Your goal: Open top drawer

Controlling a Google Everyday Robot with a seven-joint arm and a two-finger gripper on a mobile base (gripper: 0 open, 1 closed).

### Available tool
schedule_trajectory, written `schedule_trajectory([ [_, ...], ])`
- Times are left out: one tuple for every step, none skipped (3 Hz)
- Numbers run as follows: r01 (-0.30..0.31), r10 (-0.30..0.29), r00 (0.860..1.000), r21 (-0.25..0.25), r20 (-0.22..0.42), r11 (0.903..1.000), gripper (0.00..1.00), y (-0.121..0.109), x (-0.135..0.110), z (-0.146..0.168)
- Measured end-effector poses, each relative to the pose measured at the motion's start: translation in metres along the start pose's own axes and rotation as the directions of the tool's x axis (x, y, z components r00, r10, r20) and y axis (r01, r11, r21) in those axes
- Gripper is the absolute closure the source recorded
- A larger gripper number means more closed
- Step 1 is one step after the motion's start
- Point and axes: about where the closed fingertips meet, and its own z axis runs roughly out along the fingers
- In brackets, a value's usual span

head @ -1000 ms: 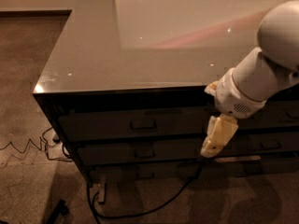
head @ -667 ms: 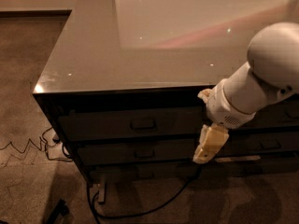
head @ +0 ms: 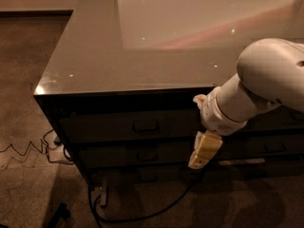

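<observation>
The claw [head: 203, 151], which is open, hangs lower than the top drawer [head: 104, 127] handle [head: 146, 126]; it may catch the lower drawer [head: 114, 153] instead.

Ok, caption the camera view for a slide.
Gripper hangs before the dark cabinet, right of the handle on the closed top drawer.

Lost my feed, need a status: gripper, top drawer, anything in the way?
Gripper low, right of handle, not touching. Top drawer shut. Cable on floor beneath, off the path.
</observation>
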Motion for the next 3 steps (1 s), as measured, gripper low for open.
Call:
schedule_trajectory([
  [0.039, -0.039, 0.999, -0.007, 0.007, 0.9992, 0.00, 0.003, -0.006, 0.001],
  [0.156, -0.156, 0.987, 0.008, -0.046, 0.9877, 0.00, 0.012, -0.021, 0.016],
  [0.241, -0.238, 0.961, 0.009, -0.144, 0.9704, 0.00, 0.016, -0.019, 0.041],
])
